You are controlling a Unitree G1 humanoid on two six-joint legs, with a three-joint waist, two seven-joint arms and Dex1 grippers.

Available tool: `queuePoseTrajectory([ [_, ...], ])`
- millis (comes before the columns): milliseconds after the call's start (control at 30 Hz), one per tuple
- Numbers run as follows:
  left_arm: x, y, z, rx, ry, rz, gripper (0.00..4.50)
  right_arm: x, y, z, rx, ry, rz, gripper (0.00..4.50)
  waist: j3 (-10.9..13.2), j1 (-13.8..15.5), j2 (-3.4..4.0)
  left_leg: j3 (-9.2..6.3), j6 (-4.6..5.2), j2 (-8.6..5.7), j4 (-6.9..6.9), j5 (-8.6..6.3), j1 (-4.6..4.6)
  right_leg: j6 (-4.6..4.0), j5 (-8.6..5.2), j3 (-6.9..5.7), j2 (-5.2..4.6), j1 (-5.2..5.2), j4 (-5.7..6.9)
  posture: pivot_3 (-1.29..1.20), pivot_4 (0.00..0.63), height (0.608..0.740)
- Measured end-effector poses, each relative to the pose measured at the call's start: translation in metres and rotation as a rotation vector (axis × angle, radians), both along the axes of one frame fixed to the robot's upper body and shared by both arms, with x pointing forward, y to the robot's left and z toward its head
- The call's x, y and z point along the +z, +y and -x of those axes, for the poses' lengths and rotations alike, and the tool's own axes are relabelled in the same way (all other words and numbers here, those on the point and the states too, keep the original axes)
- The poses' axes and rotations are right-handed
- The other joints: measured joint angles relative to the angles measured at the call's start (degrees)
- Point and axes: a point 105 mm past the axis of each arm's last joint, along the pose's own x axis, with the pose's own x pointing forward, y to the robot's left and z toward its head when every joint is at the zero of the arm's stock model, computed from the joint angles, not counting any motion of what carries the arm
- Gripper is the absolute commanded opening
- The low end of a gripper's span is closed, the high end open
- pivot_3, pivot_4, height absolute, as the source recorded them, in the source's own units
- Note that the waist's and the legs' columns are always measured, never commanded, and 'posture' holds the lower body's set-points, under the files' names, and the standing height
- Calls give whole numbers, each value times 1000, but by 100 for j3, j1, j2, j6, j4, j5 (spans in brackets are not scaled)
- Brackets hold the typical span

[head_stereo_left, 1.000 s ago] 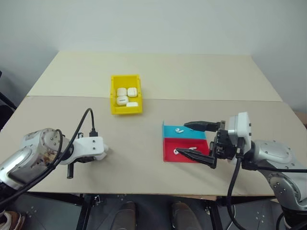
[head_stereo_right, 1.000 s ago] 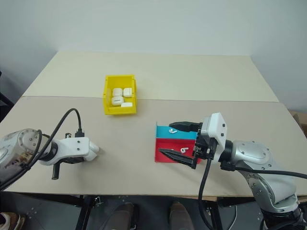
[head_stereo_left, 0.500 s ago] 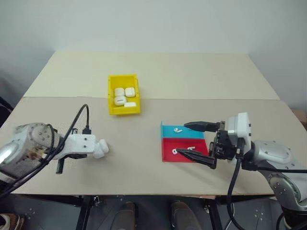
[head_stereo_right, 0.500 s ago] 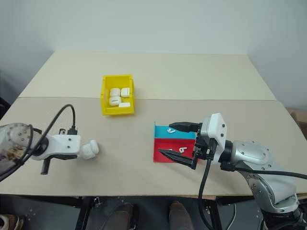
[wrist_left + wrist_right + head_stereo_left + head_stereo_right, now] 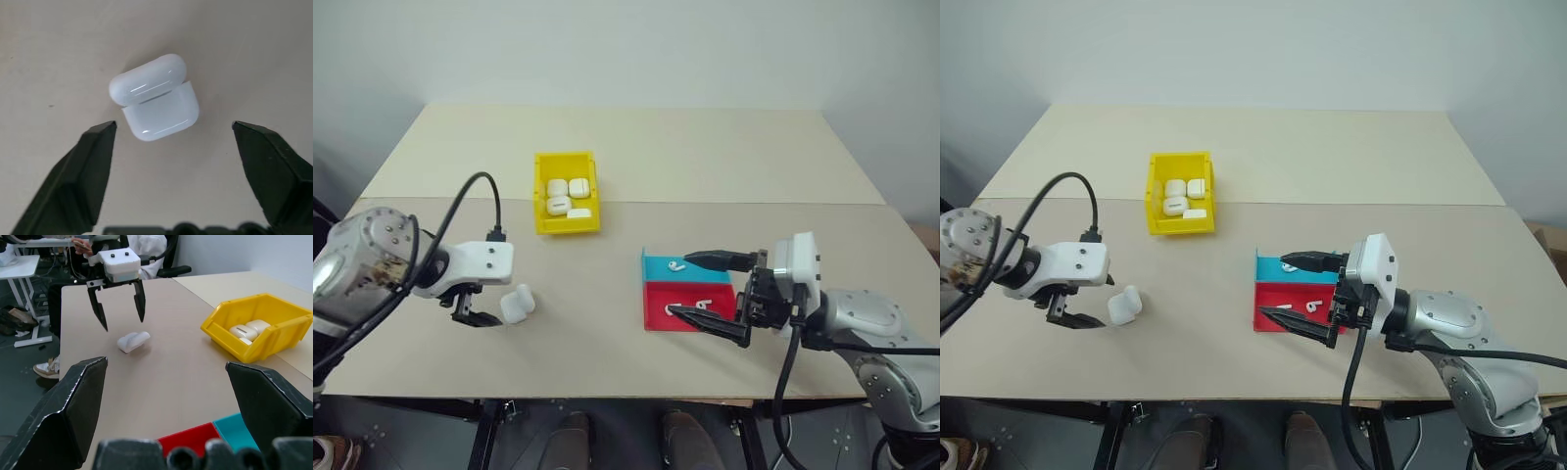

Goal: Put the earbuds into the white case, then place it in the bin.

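The white case [image 5: 154, 98] lies on the table with its lid slightly ajar, also seen as the white case [image 5: 517, 305]. My left gripper [image 5: 478, 311] hangs just left of and above it, pointing down, open and holding nothing. One of the earbuds [image 5: 677, 264] rests on the blue half of a small tray [image 5: 658, 294], another earbud [image 5: 1310, 305] on the red half. My right gripper [image 5: 679, 285] hovers open over that tray, fingers level and pointing left. The yellow bin [image 5: 540, 196] stands farther back, left of centre.
Several white cases [image 5: 566, 196] lie inside the bin. A black cable [image 5: 470, 201] loops over my left wrist. A seam between two tabletops runs across beneath the bin. In the right wrist view a seated person [image 5: 142, 245] and chairs stand beyond the table's left edge.
My left gripper has opened, let go of the white case and risen, tipping to point down. The case stays on the table. The right gripper has not moved.
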Motion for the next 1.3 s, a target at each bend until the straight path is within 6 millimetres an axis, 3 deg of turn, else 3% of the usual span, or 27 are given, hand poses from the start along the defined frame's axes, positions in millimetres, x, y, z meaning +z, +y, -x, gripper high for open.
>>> queuePoseTrajectory([
  [567,-16,-7,-9,237,132,-33,4463,0,1,3,-7,-5,0,4500,0,-3,-1,-11,0,-1,9,0,-5,1,0,-3,1,0,3,0,150,740],
  [933,-29,-16,-17,248,103,-27,4463,0,1,3,-6,-5,0,4500,-1,10,-1,-14,0,-2,15,0,-6,2,0,-4,0,2,3,0,150,740],
  [1300,-33,-11,-20,268,83,-65,4463,1,1,4,-6,-10,1,4500,-1,3,-1,-16,0,-2,16,0,-6,2,1,-5,1,3,5,0,150,740],
])
